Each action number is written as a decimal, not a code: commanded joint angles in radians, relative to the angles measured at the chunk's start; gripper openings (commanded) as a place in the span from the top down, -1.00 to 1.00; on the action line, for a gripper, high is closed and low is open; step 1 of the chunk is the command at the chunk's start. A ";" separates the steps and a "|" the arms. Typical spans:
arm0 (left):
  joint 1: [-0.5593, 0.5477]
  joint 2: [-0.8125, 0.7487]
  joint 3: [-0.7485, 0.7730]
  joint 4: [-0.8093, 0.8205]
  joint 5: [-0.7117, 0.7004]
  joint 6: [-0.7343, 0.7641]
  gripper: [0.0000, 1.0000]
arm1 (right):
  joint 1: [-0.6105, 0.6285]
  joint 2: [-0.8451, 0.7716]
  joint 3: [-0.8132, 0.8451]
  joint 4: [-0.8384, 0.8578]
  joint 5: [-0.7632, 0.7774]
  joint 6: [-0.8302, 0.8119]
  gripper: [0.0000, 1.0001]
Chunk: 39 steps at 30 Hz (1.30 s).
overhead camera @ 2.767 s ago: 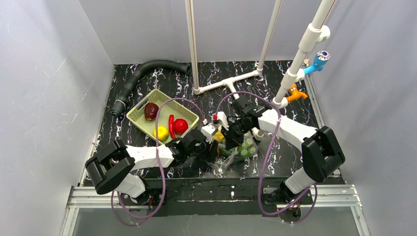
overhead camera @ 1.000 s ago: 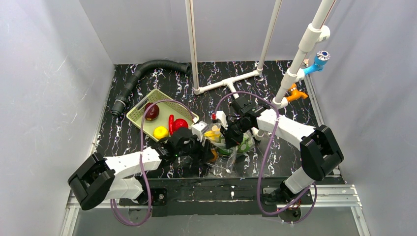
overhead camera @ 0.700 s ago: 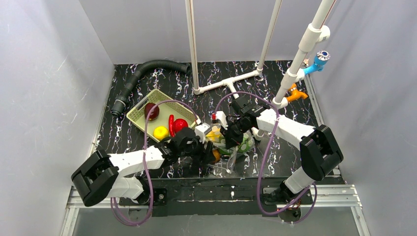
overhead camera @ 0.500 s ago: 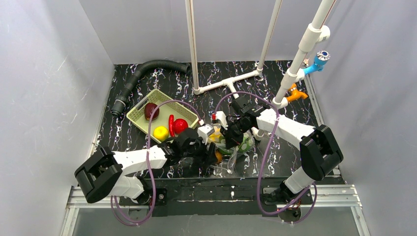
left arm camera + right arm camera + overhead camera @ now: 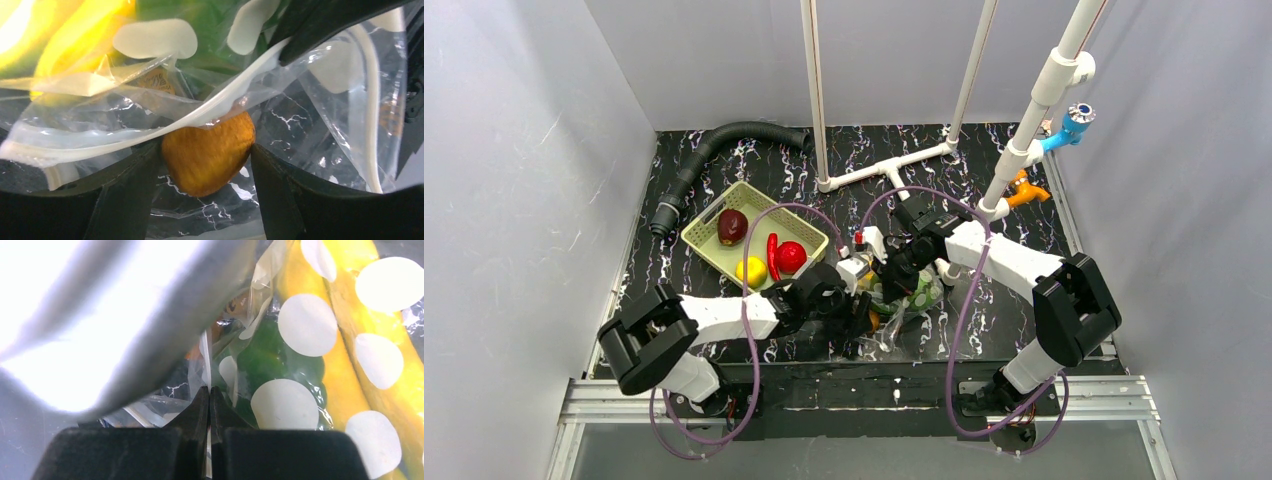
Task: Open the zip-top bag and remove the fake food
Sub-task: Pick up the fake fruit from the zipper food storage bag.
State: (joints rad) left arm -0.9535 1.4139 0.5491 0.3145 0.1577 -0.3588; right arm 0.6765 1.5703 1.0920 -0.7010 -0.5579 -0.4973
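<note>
While right jaws pinch the crinkly clear dotted zip-top bag (image 5: 284, 405), left jaws wide around rounded matte orange fake food (image 5: 207, 152)

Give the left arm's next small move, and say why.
Probably close the left gripper on the orange fake food: the piece sits between its open jaws, against the zip-top bag, while the right gripper is shut on the bag's plastic, holding it.

Even overhead light; blurred, glare-washed wrist close-ups.
</note>
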 commanded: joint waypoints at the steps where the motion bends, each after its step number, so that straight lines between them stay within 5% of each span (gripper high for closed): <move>1: -0.015 0.044 0.026 0.023 -0.052 0.006 -0.25 | 0.008 0.007 0.038 -0.009 -0.024 -0.009 0.97; 9: -0.021 0.037 0.025 0.051 -0.028 -0.005 0.65 | 0.008 0.006 0.039 -0.009 -0.023 -0.010 0.97; 16: -0.022 -0.164 -0.019 -0.018 -0.074 -0.024 1.00 | 0.008 -0.005 0.034 -0.006 -0.014 -0.019 0.97; 30: -0.004 -0.548 -0.080 -0.202 -0.144 -0.096 1.00 | 0.008 -0.012 0.032 -0.015 -0.019 -0.028 0.97; 39: 0.058 -0.708 0.005 -0.485 -0.245 -0.032 1.00 | 0.008 -0.014 0.032 -0.018 -0.025 -0.033 0.97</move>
State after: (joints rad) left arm -0.9318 0.7609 0.4862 -0.0055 -0.0174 -0.4343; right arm 0.6765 1.5719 1.0962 -0.7055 -0.5606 -0.5117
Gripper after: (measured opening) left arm 0.503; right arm 0.020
